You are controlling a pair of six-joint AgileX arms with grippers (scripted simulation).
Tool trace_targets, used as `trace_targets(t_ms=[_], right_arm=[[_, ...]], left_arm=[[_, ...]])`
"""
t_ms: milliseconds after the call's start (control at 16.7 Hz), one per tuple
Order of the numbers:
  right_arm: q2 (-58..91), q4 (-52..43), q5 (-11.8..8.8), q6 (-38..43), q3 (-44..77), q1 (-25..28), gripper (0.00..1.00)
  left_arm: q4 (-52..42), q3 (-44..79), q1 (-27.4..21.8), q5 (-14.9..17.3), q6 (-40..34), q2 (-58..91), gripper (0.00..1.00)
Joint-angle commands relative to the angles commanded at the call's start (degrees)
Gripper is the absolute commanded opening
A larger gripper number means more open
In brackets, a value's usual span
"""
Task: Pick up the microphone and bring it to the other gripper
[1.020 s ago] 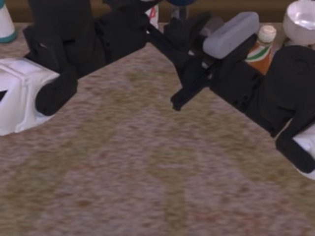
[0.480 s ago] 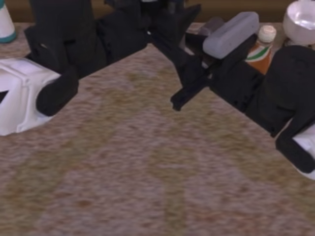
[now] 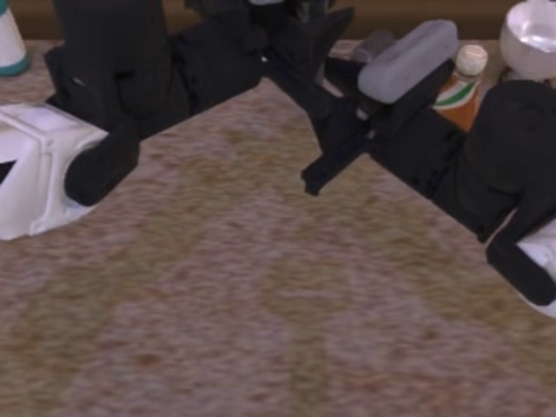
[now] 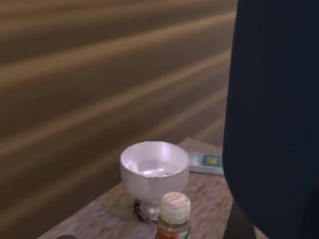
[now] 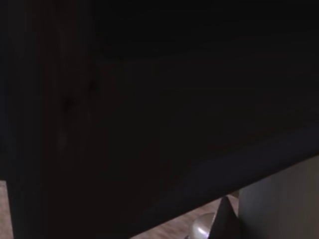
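The microphone's dark navy foam head (image 4: 274, 114) fills one side of the left wrist view, very close to the camera. In the top view the black claws hide it at the far top centre. My left gripper (image 3: 291, 39) reaches in from the left and is shut on the microphone, raised above the table's back edge. The other gripper, my right gripper (image 3: 328, 102), comes in from the right with its grey block (image 3: 408, 61) behind it. Its two pointed fingers (image 3: 314, 178) are closed together, near the left claw. The right wrist view is dark.
A silver goblet (image 3: 532, 35) (image 4: 154, 169) and an orange sauce bottle (image 3: 460, 87) (image 4: 172, 216) stand at the back right, beside the right arm. A small flat device (image 4: 207, 162) lies behind them. A white and teal object (image 3: 9, 43) is at the back left.
One second ago the navy head showed at the top edge between the claws. The left gripper then shifted slightly right and black fingers now cover it. Almost nothing moved in the last half second.
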Motion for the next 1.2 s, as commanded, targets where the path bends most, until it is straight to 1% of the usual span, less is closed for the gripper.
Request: trace_targets(t_ms=[60,840,900,1200], right_arm=[[0.00,0.00,0.00,0.00,0.00,0.00,0.00],[0.00,0.00,0.00,0.00,0.00,0.00,0.98],[0.00,0.00,0.00,0.00,0.00,0.00,1.00],[0.00,0.00,0.00,0.00,0.00,0.00,1.00]], left_arm=[[0.00,0.00,0.00,0.00,0.00,0.00,0.00],[0.00,0.00,0.00,0.00,0.00,0.00,0.00],[0.00,0.00,0.00,0.00,0.00,0.00,0.00],[0.00,0.00,0.00,0.00,0.00,0.00,0.00]])
